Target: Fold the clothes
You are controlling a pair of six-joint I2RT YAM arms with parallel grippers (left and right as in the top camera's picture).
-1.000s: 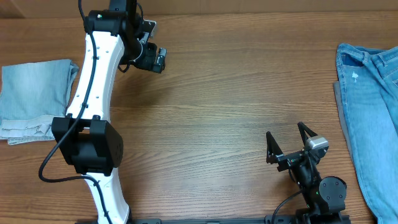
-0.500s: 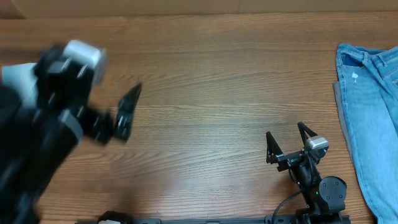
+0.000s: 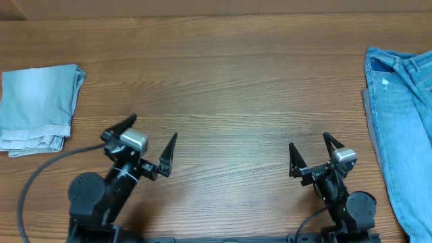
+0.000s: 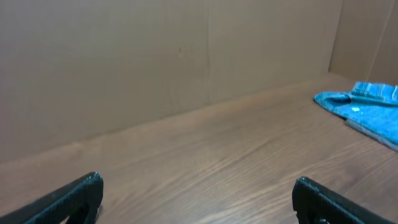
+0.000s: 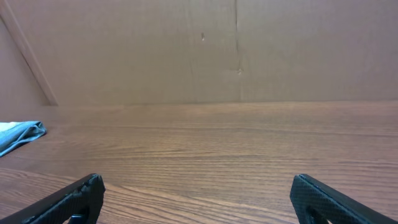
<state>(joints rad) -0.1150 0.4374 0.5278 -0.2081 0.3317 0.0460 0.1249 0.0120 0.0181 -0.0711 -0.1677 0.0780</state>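
Note:
The pale light-wash denim shorts [image 3: 37, 108] lie folded in a neat rectangle at the table's left edge, whitish frayed hems toward the front. A corner of them shows at the left of the right wrist view [image 5: 18, 134]. My left gripper [image 3: 154, 126] is open and empty, high near the front edge, to the right of the shorts and apart from them. In its wrist view [image 4: 196, 186] only bare wood lies between the fingers. My right gripper [image 3: 309, 140] is open and empty at the front right, over bare wood [image 5: 196, 186].
A darker blue denim garment [image 3: 398, 121] lies spread out along the table's right edge; it also shows in the left wrist view [image 4: 367, 109]. A brown cardboard wall [image 5: 236, 50] stands behind the wooden table [image 3: 236, 88].
My left arm has swung from the far back left of the table to the front edge. The folded shorts and the right arm have not moved.

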